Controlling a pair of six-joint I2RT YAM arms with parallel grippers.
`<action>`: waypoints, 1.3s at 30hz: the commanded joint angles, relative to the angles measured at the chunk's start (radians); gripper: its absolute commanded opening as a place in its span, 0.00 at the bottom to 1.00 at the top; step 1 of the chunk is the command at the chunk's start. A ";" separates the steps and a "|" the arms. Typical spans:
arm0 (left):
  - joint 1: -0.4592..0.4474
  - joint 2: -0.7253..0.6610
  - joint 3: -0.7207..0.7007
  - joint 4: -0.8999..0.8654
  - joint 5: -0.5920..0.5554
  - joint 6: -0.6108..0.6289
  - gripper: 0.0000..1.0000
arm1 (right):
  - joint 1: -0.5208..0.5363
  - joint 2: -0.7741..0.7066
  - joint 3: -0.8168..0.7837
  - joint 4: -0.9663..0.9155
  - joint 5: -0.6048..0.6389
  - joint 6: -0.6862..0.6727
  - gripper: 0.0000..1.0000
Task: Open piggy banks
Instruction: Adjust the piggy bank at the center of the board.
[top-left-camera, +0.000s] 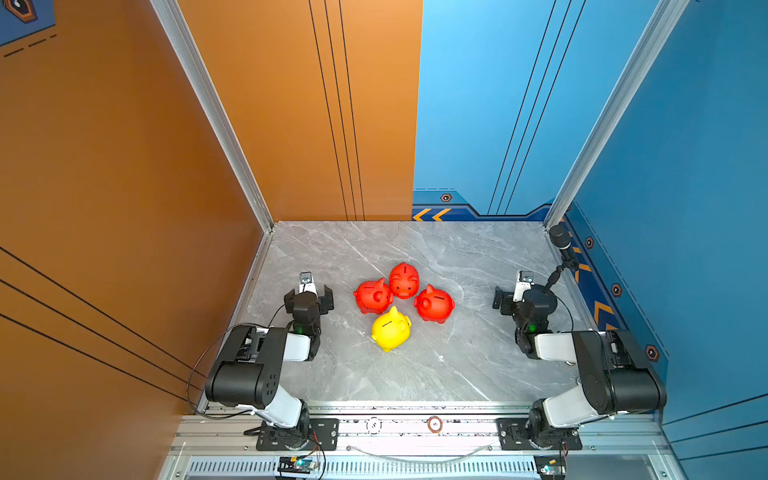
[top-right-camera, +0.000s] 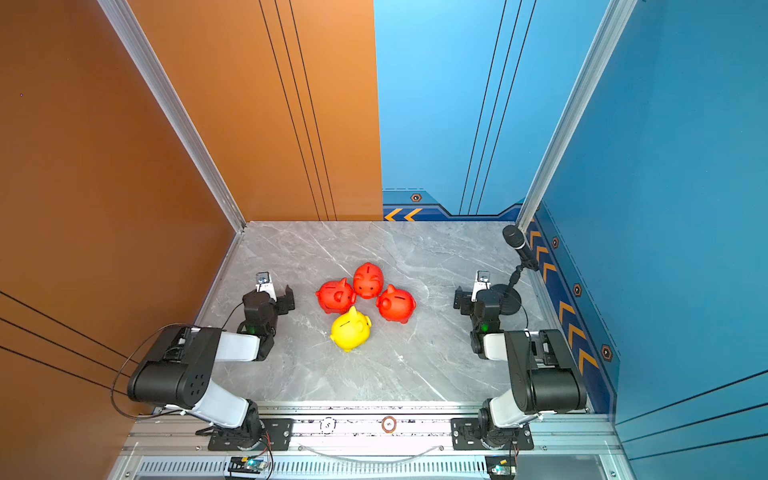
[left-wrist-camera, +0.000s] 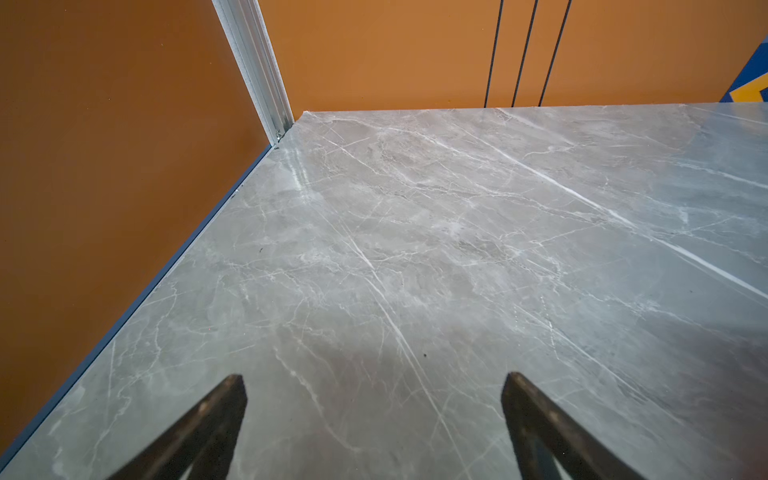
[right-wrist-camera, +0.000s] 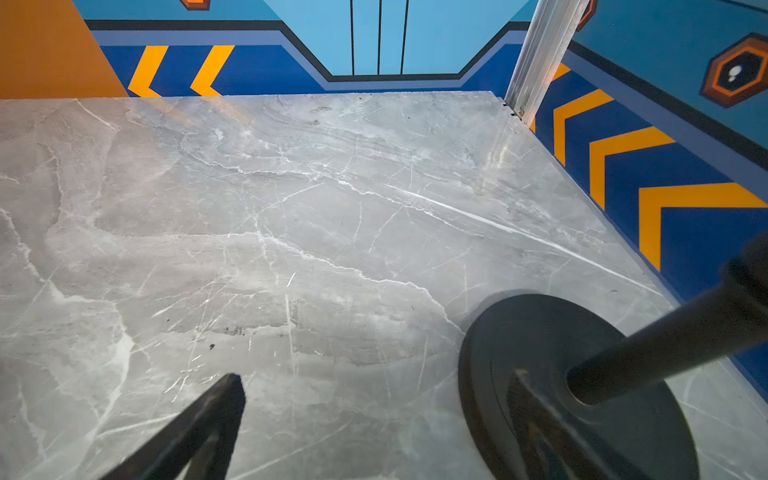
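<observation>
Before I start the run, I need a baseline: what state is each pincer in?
Left pincer: open, holding nothing.
Right pincer: open, holding nothing.

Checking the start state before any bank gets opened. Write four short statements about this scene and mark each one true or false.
1. Three red banks and a yellow bank cluster in the middle of the table. True.
2. The left gripper holds the yellow bank. False: it is open, empty and apart from every bank.
3. The right gripper is shut. False: its fingers stand wide apart.
4. A mic stand sits beside the right gripper. True.
</observation>
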 joint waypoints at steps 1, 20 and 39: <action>0.007 0.006 0.013 -0.005 0.023 0.007 0.98 | 0.010 0.014 0.016 0.026 0.030 0.011 0.99; 0.021 0.007 0.019 -0.016 0.092 0.018 0.98 | 0.016 0.014 0.016 0.028 0.043 0.009 1.00; -0.185 -0.232 0.260 -0.714 -0.421 -0.057 0.98 | 0.016 0.014 0.017 0.025 0.040 0.010 1.00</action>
